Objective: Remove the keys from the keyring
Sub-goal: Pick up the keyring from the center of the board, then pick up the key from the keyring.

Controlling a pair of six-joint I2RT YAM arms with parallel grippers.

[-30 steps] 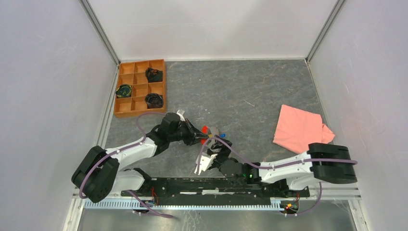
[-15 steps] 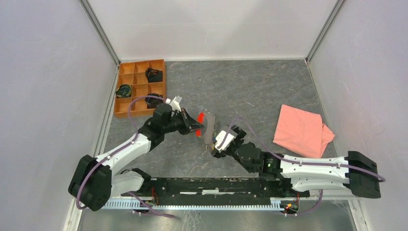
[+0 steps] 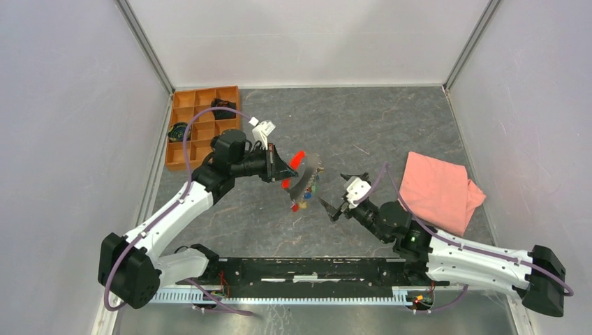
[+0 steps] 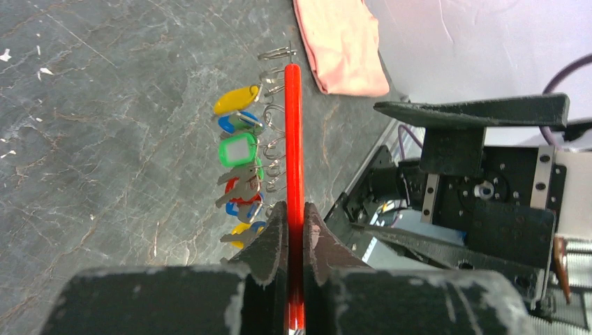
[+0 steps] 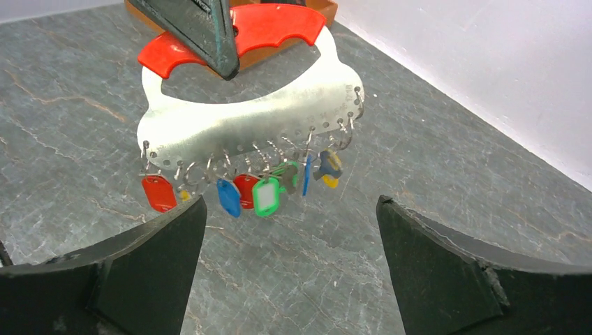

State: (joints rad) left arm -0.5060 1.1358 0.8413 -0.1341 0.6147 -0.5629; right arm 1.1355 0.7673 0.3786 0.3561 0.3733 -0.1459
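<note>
The keyring here is a flat silver metal plate (image 5: 258,122) with a red handle (image 5: 272,28); small rings run along its lower edge. Several tiny keys and coloured tags (image 5: 258,192) in red, blue, green and yellow hang from those rings. My left gripper (image 3: 279,169) is shut on the red handle (image 4: 294,139) and holds the plate above the table, with the keys (image 3: 301,202) dangling. My right gripper (image 3: 341,194) is open and empty. It faces the keys from a short way to their right, apart from them (image 5: 291,202).
An orange compartment tray (image 3: 202,125) holding dark coiled items stands at the back left. A pink cloth (image 3: 436,188) lies at the right, close behind my right arm. The table is grey stone, with white walls on three sides.
My left gripper has lifted the key holder up and toward the back. My right gripper has drawn away from the keys to the right and now stands open.
</note>
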